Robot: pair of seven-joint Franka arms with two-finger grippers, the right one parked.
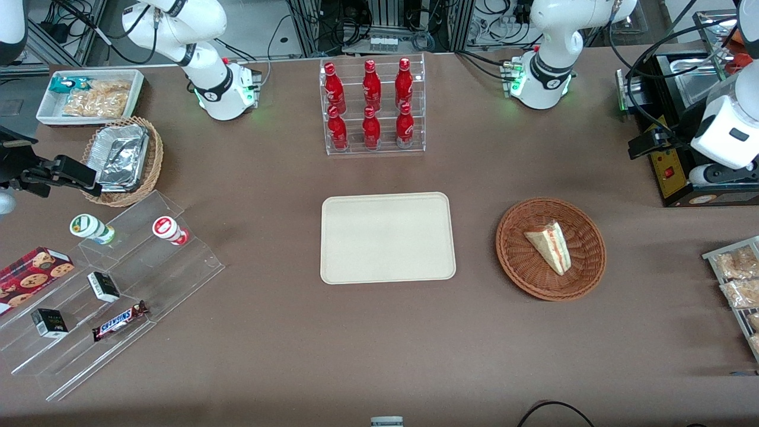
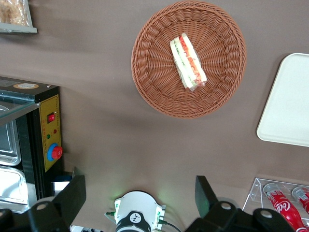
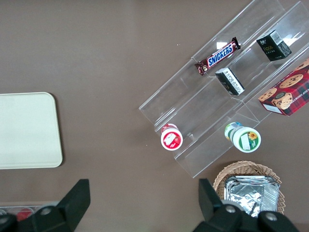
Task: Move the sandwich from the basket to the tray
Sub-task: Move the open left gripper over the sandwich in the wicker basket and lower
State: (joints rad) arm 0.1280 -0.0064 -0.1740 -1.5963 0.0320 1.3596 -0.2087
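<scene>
Surface: a wide brown table with a matte top; cables and metal frames stand along its edge farthest from the front camera.
Sandwich: the small triangular clear-wrapped wedge of white bread with red and green filling lies in the round reddish-brown woven wicker basket, toward the working arm's end of the table.
Tray: the flat beige-cream rectangular tray with rounded corners sits at the middle of the table, apart from the basket.
Gripper: the left arm's black two-finger gripper hangs high above the table, its fingers wide apart and holding nothing.
Writing: a brown "SNICKERS" bar lies on the clear acrylic stepped shelf; red bottles in a clear rack carry white script (not readable).
Cut off: a black machine with a red button is partly hidden by the arm.
</scene>
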